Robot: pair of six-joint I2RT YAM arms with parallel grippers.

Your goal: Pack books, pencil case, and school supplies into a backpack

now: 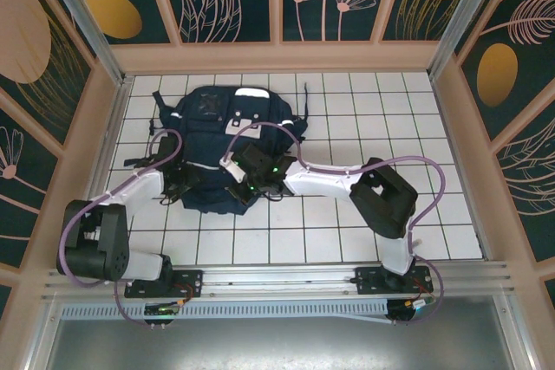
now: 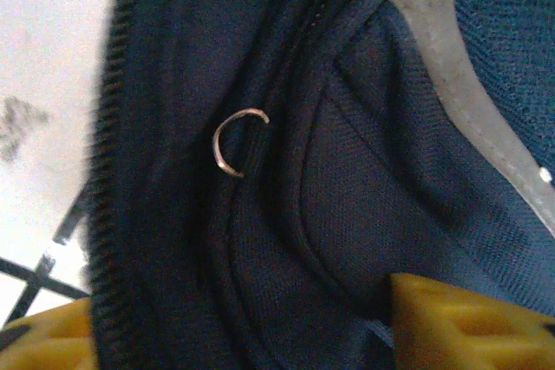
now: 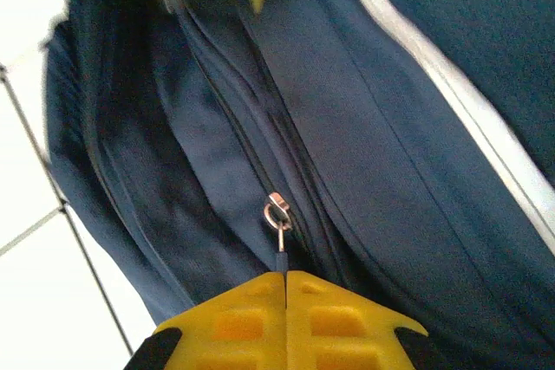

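- Backpack [image 1: 208, 123]: large, dark navy fabric with white reflective patches [image 1: 251, 93]. It lies flat on the white tiled tabletop [image 1: 373, 110], left of centre, with its near edge under both arms.
- Right claw [image 3: 285, 290]: the yellow fingers are pressed tight together and pinch the dark tab of a small metal zip pull [image 3: 277, 212]. The pull's ring sits just beyond the fingertips.
- The relation that matters: the zip pull lies straight ahead of the right claw and touches it. The long axis of the zip track runs on away from the fingertips, up and a little left in the right wrist view, roughly in line with the claw. As I read it, any travel has to follow that line, and a sideways tug would likely only drag the cloth.
- Left claw [image 2: 243, 314]: its yellow fingers stand well apart, astride a ridge of navy fabric beside a row of zip teeth [image 2: 108, 179]. A thin metal half-ring [image 2: 236, 140] lies ahead of it. Whether the fingers press on the cloth I cannot tell.
- Nearer arm: the right one has the zip pull. The left sits just beside it at the backpack's near-left edge, well placed to steady the fabric.
- Writing: none legible. A pale stripe [image 3: 451, 101] crosses the fabric, and the reflective patches carry no print I can read.
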